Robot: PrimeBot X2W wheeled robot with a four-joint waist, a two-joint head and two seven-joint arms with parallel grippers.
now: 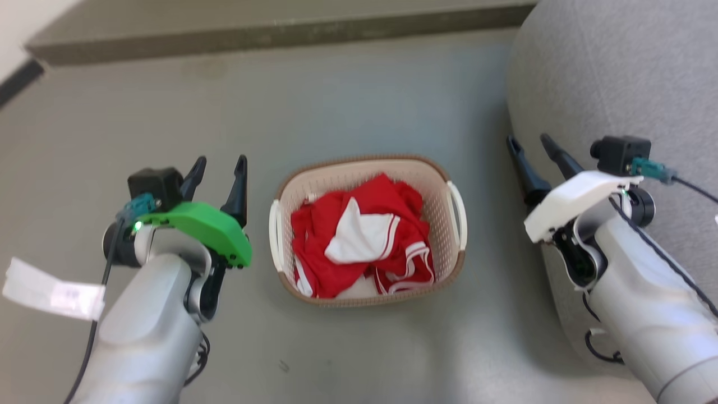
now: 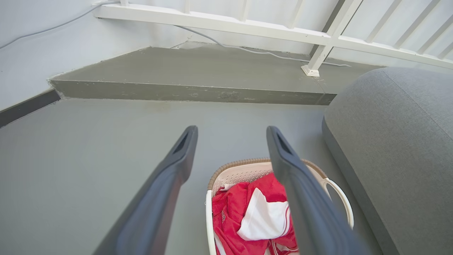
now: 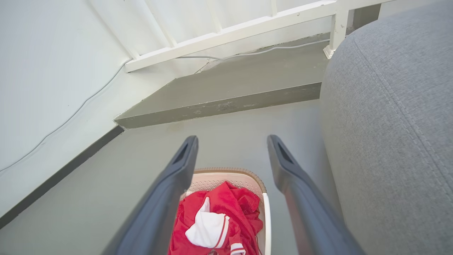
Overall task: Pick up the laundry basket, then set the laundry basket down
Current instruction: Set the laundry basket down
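Two hands, both empty, nothing lifted yet.

Head view: we have the laundry basket on the floor, between the arms, upright. A red and white garment is piled inside. Left hand sits just beside the basket's left handle, fingers spread fully, not touching it. Right hand is spread about the same, apart from the right handle and close against the grey sofa.

Left wrist view: left hand points past the basket towards the step. Nothing sits between the fingers.

Right wrist view: right hand is likewise empty, with the basket low between its fingers and the sofa alongside.

Risks as we judge them:
- Handles are thin loops, so a shallow grasp could slip off.
- If one side rises first, the basket tilts and the garment may spill.
- The right arm has little room, and rubbing the sofa could push it off line.
- A finger dipping inside the rim could snag the cloth.
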